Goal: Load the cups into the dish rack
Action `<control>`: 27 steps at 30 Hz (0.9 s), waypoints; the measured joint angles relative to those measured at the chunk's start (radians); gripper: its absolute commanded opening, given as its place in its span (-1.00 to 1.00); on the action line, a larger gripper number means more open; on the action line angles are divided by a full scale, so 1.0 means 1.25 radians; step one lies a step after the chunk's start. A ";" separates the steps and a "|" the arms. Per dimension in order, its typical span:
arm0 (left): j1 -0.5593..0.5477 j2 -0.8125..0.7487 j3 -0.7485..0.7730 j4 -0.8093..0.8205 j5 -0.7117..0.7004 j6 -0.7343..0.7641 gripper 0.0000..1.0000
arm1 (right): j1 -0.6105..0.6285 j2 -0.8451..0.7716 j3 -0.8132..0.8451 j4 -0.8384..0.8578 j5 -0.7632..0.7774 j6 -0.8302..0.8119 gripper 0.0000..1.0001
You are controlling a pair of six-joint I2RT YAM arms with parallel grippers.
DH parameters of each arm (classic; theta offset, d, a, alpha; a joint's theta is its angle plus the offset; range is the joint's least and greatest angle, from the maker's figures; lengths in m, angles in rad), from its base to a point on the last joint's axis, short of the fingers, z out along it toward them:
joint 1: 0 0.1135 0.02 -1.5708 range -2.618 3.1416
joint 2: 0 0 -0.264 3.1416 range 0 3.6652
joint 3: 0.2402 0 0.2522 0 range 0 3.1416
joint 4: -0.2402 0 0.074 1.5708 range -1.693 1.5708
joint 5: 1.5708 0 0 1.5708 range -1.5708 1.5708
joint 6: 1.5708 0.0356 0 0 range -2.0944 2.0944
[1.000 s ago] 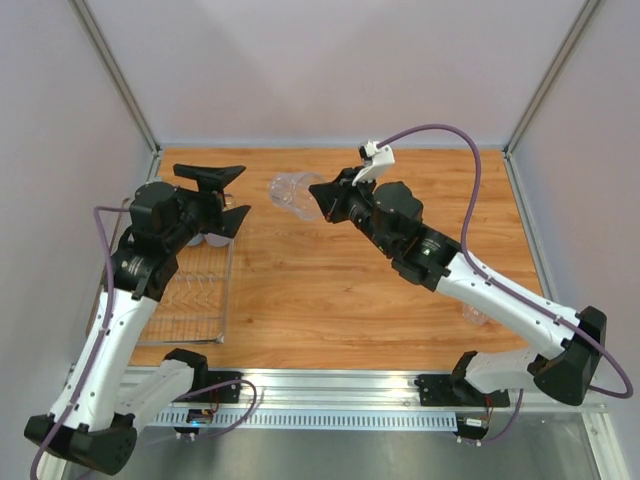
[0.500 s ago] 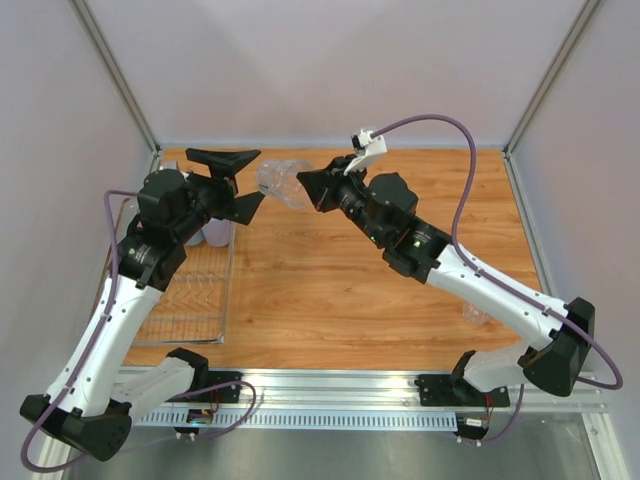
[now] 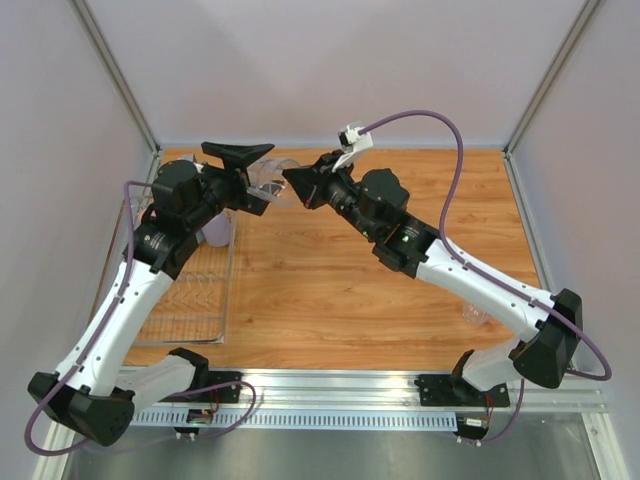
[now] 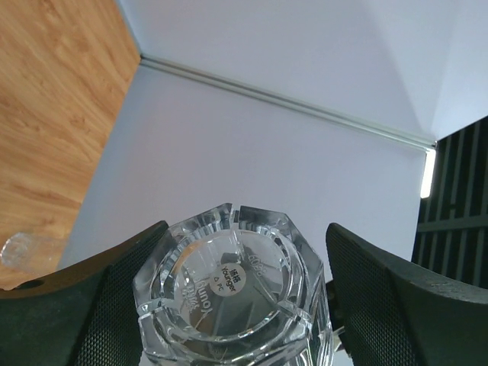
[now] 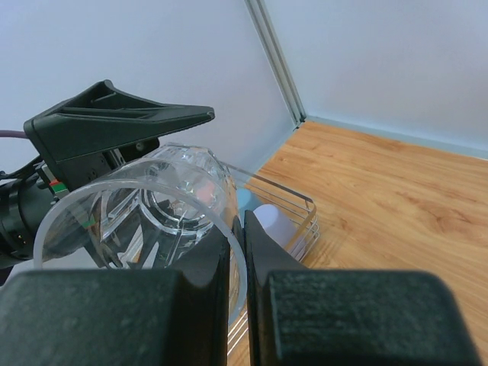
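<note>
The dish rack (image 3: pixel 195 305) is lying along the left edge of the table (image 3: pixel 330 290), close to the left wall, and my left arm is reaching over its far half. A lavender cup (image 3: pixel 218 232) is sitting in the rack's far end. The right wrist view is also showing a sliver of pale blue (image 5: pixel 242 200) beside it, which the top view is hiding under my arm.

Just right of the rack's far corner, above the wood, my left end effector (image 3: pixel 262 177) is hanging released, its two fingers spread on either side of the clear cup (image 3: pixel 278 172). The left wrist view is looking straight at the cup's thick faceted base and its small round sticker (image 4: pixel 231 278), with a dark finger (image 4: pixel 99 305) flanking each side. I cannot tell whether either one is touching the glass.

My right end effector (image 3: pixel 296 182) is reaching in from the right and clenching the cup's rim, one finger inside the mouth and one outside. It is holding the cup on its side with the base pointing left.

Further right, bare wood is stretching across the middle of the table. A second clear cup (image 3: pixel 475 316) is showing near the right edge, partly behind my right arm.
</note>
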 measured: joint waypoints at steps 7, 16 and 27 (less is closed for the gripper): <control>0.000 0.018 0.000 0.027 0.017 -0.027 0.08 | -0.002 0.010 0.000 0.024 -0.005 -0.009 -0.99; -0.003 0.016 -0.002 0.060 0.007 -0.017 -0.24 | -0.002 0.020 0.033 0.009 -0.015 -0.018 0.43; 0.121 0.015 -0.001 0.013 -0.058 0.181 -0.23 | -0.125 -0.094 0.073 -0.310 0.028 0.009 0.71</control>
